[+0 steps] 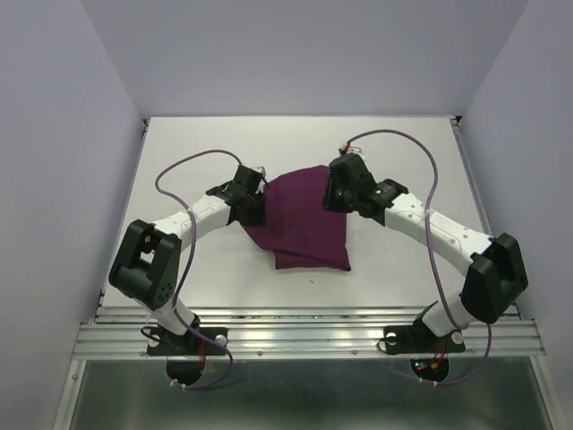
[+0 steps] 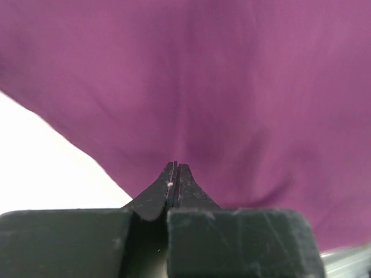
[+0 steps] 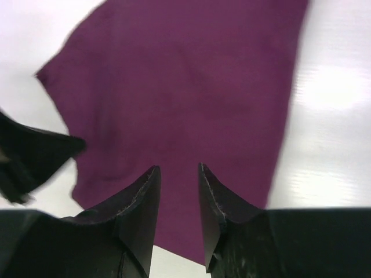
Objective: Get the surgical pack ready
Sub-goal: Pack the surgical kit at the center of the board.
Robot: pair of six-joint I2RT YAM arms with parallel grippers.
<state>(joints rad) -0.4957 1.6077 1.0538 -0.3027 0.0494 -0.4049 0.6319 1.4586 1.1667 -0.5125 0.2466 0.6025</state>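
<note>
The plum-purple cloth (image 1: 304,224) of the surgical pack lies folded over on the white table, its wider end toward the front. At the cloth's left edge my left gripper (image 1: 253,204) is shut. In its wrist view the fingertips (image 2: 175,165) press together in front of the cloth (image 2: 203,87), and no fabric shows between them. My right gripper (image 1: 333,193) hovers over the cloth's far right corner. Its jaws (image 3: 177,168) stand apart with nothing between them, and the cloth (image 3: 185,87) lies below.
The white table (image 1: 197,143) is walled in by pale panels on the left, right and back. A metal rail (image 1: 304,336) runs along its near edge by the arm bases. Purple cables (image 1: 430,179) loop above both arms. The left arm's gripper (image 3: 29,156) shows dark at the right wrist view's left edge.
</note>
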